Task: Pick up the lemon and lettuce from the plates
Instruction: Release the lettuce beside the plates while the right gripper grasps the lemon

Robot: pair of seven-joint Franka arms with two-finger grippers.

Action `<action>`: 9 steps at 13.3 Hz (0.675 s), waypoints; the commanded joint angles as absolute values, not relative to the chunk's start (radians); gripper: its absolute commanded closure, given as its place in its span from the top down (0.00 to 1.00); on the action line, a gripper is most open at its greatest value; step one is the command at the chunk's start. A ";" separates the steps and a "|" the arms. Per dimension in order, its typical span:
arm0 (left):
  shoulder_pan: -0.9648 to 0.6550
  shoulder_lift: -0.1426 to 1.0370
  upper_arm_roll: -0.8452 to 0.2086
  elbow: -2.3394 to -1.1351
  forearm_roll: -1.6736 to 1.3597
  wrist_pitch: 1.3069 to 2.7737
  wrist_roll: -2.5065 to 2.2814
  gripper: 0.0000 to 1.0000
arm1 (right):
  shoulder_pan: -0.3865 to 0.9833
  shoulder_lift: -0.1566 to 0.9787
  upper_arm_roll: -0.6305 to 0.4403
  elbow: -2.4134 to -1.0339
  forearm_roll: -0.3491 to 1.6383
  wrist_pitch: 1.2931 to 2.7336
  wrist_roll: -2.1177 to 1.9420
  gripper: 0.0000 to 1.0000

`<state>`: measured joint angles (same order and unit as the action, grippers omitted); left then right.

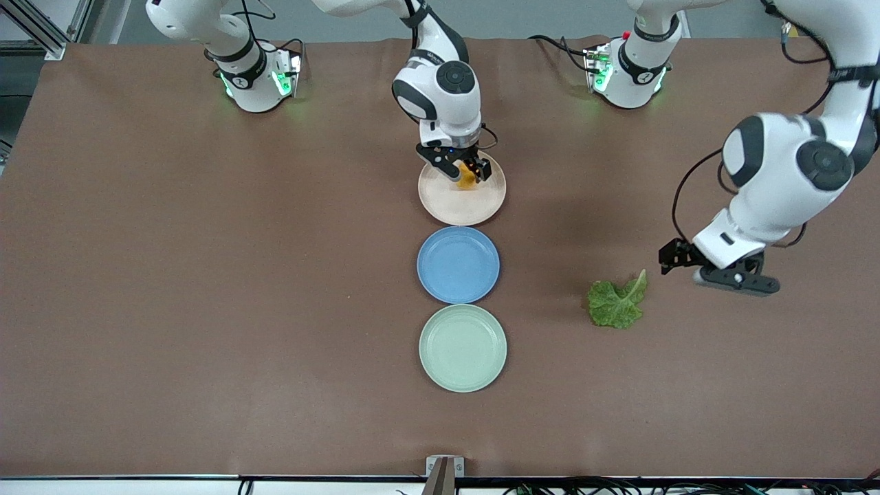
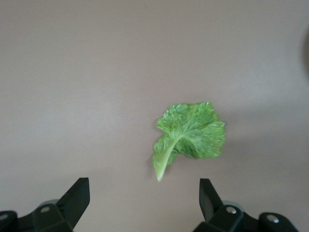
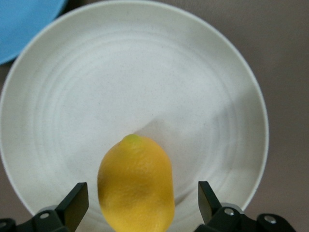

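Presently the right gripper (image 1: 466, 172), jaws spread, straddles the lemon (image 1: 467, 177) on the beige-pink plate (image 1: 454, 206), its long axis running twelve to six between the fingers. The left gripper (image 1: 715, 271), spread, hangs at three o'clock of the lettuce (image 1: 617, 302) on the table.

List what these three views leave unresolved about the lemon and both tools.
- Lemon: right wrist view cuts off its lower end; it rests on the beige plate.
- Right tool: front view, its fingers cover most of the lemon.
- Left tool: open over bare table near the lettuce; its body is cut off.
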<state>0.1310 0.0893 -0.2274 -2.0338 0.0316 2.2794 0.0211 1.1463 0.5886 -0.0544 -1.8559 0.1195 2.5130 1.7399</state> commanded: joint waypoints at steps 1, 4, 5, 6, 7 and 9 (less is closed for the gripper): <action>0.137 -0.066 -0.241 -2.021 0.038 2.098 -0.095 1.00 | 1.169 0.615 -0.069 -1.832 0.095 2.520 1.779 0.90; 0.141 -0.068 -0.236 -1.793 0.038 1.725 -0.092 1.00 | 1.170 0.614 -0.067 -1.830 0.051 2.510 1.778 0.36; 0.141 -0.061 -0.236 -1.722 0.043 1.656 -0.092 1.00 | 1.167 0.612 -0.067 -1.827 0.051 2.508 1.776 0.15; 0.143 -0.049 -0.235 -1.673 0.044 1.642 -0.089 1.00 | 1.160 0.608 -0.069 -1.815 0.052 2.497 1.772 0.02; 0.144 -0.043 -0.232 -1.626 0.043 1.629 -0.089 1.00 | 1.146 0.600 -0.074 -1.806 0.051 2.452 1.757 0.01; 0.140 -0.043 -0.232 -1.571 0.035 1.568 -0.078 1.00 | 1.092 0.536 -0.098 -1.798 0.049 2.369 1.619 0.01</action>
